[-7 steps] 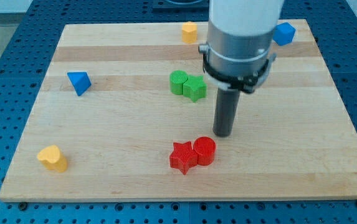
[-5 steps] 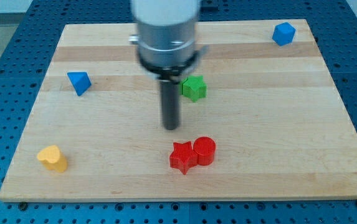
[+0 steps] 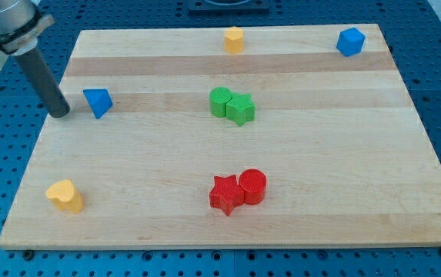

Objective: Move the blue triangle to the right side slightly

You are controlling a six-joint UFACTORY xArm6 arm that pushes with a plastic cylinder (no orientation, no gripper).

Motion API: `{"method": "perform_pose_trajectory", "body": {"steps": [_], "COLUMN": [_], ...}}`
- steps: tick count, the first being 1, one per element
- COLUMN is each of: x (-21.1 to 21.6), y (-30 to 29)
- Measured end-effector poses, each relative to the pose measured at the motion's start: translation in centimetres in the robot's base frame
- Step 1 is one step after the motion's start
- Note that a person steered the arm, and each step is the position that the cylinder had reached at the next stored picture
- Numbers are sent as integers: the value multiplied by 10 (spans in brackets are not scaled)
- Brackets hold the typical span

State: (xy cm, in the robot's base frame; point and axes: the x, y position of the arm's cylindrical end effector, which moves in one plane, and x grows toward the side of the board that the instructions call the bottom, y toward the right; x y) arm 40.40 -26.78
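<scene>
The blue triangle [image 3: 97,101] lies on the wooden board [image 3: 320,146] at the view's left, upper half. My tip [image 3: 60,114] rests on the board just left of the blue triangle, with a small gap between them. The rod rises up and to the left, out of the view's top left corner.
A blue cube [image 3: 350,41] sits at the top right and a yellow block [image 3: 234,38] at the top middle. A green cylinder [image 3: 220,101] touches a green star [image 3: 241,108] in the middle. A red star [image 3: 225,194] touches a red cylinder [image 3: 252,186] below. A yellow heart [image 3: 65,195] sits at the bottom left.
My tip has swept from the board's middle, right of the green blocks, across to the left and up, ending just left of the blue triangle. No block has moved.
</scene>
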Motion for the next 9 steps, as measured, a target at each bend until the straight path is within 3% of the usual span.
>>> {"method": "perform_pose_trajectory", "body": {"steps": [1, 3, 4, 8, 9], "x": [-1, -69, -74, -138, -169], "y": [37, 57, 89, 300, 312]}}
